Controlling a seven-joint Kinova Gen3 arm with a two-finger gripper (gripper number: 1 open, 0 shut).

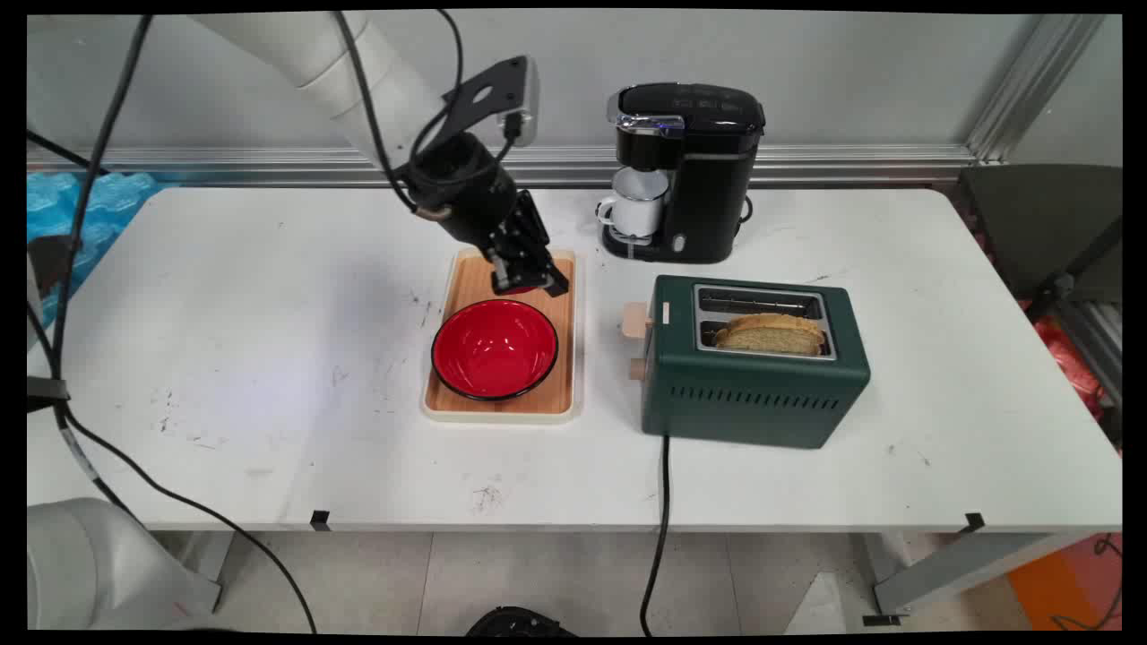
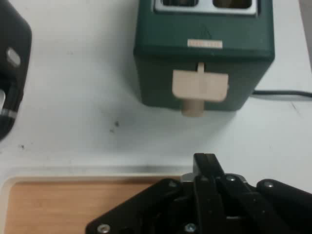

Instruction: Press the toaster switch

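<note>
Gripper hangs low over far end of wooden tray, fingers pressed together w/ no gap in hand view, nothing held. Red bowl sits on tray just below/near side of it, maybe touching the rim; can't tell. Risk, as a guess: dropping further w/ fingers closed could knock the bowl rim or shove the tray on the bench. Green toaster w/ bread straight ahead of gripper, lever facing it. Coffee maker w/ mug off to its side.
</note>
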